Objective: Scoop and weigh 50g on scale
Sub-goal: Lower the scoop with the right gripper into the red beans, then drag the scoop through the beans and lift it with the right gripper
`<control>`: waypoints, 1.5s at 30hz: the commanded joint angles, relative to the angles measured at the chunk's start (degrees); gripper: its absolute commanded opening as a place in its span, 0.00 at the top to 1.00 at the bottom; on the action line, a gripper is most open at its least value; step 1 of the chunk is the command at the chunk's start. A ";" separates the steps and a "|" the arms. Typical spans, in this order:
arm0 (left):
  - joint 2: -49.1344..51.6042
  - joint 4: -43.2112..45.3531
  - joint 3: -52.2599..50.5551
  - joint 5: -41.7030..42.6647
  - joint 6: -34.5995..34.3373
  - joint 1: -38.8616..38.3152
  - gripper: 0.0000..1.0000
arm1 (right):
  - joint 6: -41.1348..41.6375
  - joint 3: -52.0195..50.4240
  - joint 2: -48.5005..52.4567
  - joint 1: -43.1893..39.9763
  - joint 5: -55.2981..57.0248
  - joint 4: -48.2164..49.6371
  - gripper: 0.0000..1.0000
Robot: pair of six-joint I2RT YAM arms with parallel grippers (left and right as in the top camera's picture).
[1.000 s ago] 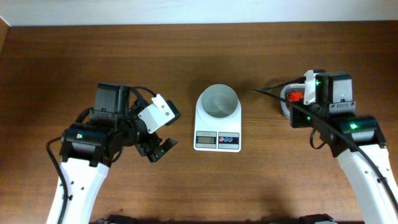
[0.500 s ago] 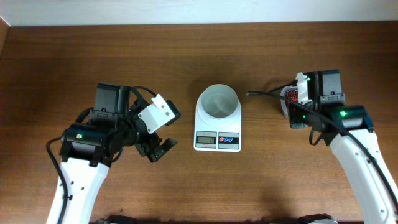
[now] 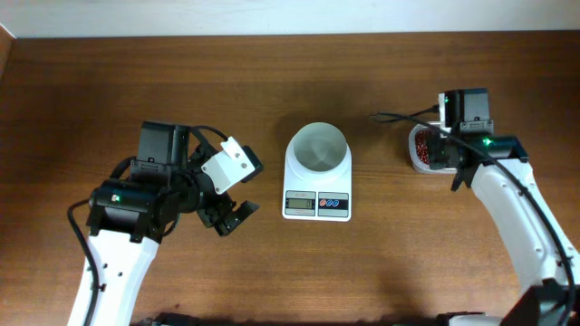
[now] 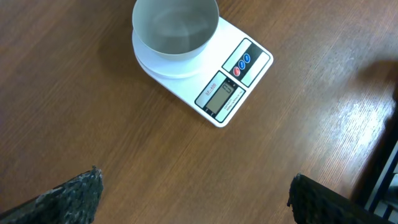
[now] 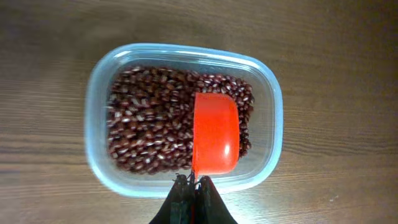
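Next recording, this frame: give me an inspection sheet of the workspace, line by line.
Surface: brown wooden table, no spills seen.
Job's things: white scale at the centre, its white bowl empty; clear tub of red beans at the right; red scoop over the beans.
Clutter: nothing seen.
Grippers: left gripper open, holding nothing, left of the scale; right gripper shut on the scoop's handle.
Cables: black cable loops out from the right arm, beyond the tub.
Surroundings: white wall along the table's far edge.
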 commanded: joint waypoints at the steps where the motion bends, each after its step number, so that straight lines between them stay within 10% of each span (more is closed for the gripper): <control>1: 0.20 0.09 1.09 1.01 -0.55 0.31 0.01 | -0.31 -0.28 2.78 -2.99 1.01 1.16 0.96; 45: 0.20 0.09 1.09 1.01 -0.55 0.31 0.01 | 15.17 -0.28 9.79 -3.76 -13.57 1.18 0.96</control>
